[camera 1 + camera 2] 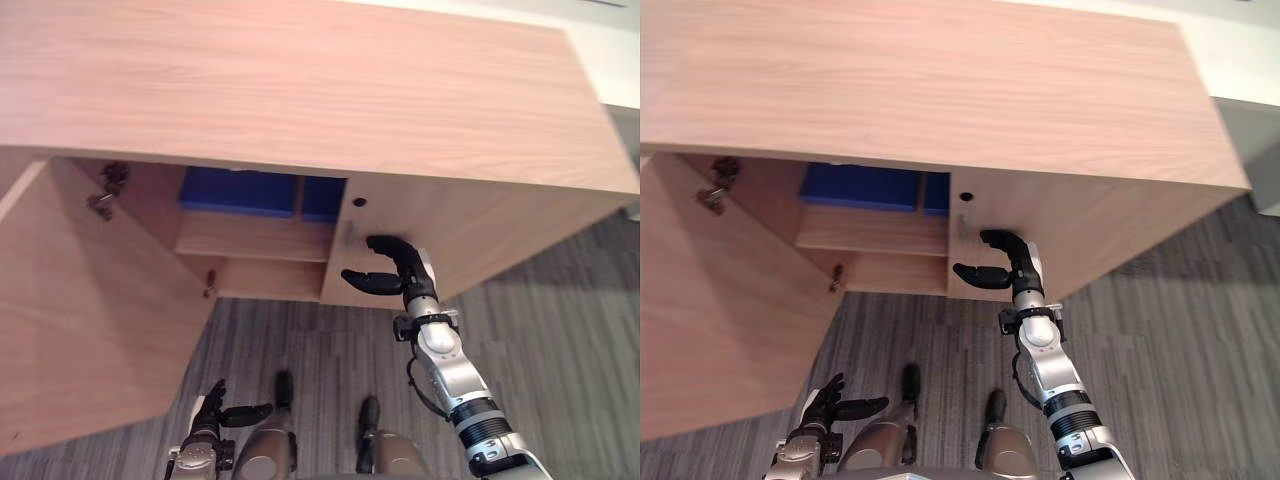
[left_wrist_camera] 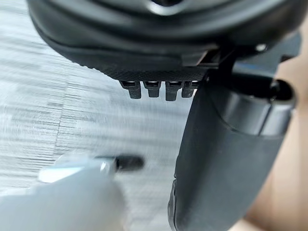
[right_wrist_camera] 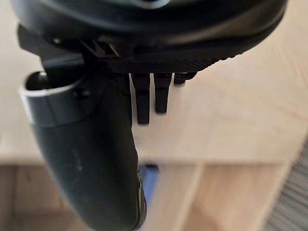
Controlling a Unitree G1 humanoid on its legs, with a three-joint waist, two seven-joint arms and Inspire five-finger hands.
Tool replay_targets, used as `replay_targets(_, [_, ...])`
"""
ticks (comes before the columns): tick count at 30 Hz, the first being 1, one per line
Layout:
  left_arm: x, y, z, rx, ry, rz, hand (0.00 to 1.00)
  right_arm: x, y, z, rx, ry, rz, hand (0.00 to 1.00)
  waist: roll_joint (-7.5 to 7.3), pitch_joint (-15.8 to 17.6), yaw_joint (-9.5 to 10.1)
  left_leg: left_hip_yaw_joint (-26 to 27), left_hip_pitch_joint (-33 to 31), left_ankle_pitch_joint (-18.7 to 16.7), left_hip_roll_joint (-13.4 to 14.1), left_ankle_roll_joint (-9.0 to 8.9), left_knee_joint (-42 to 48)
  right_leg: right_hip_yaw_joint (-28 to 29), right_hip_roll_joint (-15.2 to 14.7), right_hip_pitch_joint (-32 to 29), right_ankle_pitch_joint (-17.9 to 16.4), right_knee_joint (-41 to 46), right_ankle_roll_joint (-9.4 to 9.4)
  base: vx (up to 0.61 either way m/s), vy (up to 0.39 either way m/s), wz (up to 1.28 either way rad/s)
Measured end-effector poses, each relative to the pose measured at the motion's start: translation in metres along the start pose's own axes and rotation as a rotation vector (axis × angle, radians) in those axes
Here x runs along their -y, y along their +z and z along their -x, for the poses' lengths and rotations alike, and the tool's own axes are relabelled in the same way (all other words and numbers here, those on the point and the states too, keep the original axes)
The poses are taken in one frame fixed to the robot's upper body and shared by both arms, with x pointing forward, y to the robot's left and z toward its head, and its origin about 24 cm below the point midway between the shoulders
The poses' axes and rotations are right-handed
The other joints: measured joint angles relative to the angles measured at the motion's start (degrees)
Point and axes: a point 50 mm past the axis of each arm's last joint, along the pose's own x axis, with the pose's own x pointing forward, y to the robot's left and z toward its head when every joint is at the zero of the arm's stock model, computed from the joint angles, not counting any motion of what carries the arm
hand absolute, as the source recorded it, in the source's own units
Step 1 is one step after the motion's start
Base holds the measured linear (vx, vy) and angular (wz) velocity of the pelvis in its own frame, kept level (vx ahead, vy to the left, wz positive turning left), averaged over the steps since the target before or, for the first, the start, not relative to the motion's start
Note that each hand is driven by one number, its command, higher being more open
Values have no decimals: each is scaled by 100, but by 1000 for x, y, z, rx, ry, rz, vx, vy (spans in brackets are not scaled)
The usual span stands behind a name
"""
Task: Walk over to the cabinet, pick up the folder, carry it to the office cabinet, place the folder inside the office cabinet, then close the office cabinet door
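A grey carpet floor (image 1: 330, 345) runs under me, streaked with fine darker lines. Straight ahead stands a low cabinet (image 1: 520, 215) in pale wood grain, and I look down on its broad flat top (image 1: 300, 85). Its left door (image 1: 80, 320) stands wide open toward me. Two metal hinges (image 1: 104, 192) show on the inner side wall, one high and one lower. Inside, a wooden shelf (image 1: 255, 238) crosses the open bay. The right front panel (image 1: 460, 240) is closed and has a small dark round hole (image 1: 359, 202) near its upper inner corner. Past the cabinet's far right corner lies a pale surface (image 1: 615, 50); I cannot tell whether it is wall or floor. The light is soft and even.
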Motion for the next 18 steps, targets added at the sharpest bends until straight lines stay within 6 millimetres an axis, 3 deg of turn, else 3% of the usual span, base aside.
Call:
replay_targets(4, [-34, 1, 9, 57, 151, 173, 100, 14, -21, 9, -38, -73, 1, 100, 43, -7, 93, -502, 4, 82, -39, -66, 8, -509, 26, 245, -172, 50, -60, 45, -87, 64])
replay_targets(6, [-50, 14, 9, 118, 203, 234, 100, 13, -36, 11, -98, -22, 81, 100, 104, -2, 291, -727, -29, 96, -31, -112, 8, -700, 62, 294, -259, 102, -111, 22, -96, 65])
replay_targets(9, [-68, 57, 10, 304, 237, 284, 100, -17, -59, 17, -206, 160, 154, 100, 186, -7, 696, -1351, -212, 163, -52, -245, 9, -1288, 116, 328, -547, 323, -168, 19, -140, 96])
replay_targets(12, [-91, 95, 16, 472, 282, 277, 100, -56, -61, 18, -235, 326, 163, 100, 371, 12, 1050, -1997, -390, 265, -140, -331, 8, -1795, 105, 325, -893, 715, -161, 22, -136, 110])
replay_targets(14, [-109, 111, 22, 542, 343, 263, 100, -71, -55, 17, -215, 363, 135, 100, 380, 6, 1162, -2281, -457, 302, -203, -375, 9, -1807, 94, 327, -1092, 911, -193, 30, -124, 92])
replay_targets(18, [-134, 134, 31, 625, 423, 214, 100, -72, -47, 11, -189, 366, 138, 100, 368, 0, 1263, -2620, -540, 347, -245, -441, 10, -1780, 75, 314, -1325, 1095, -239, -15, -110, 61])
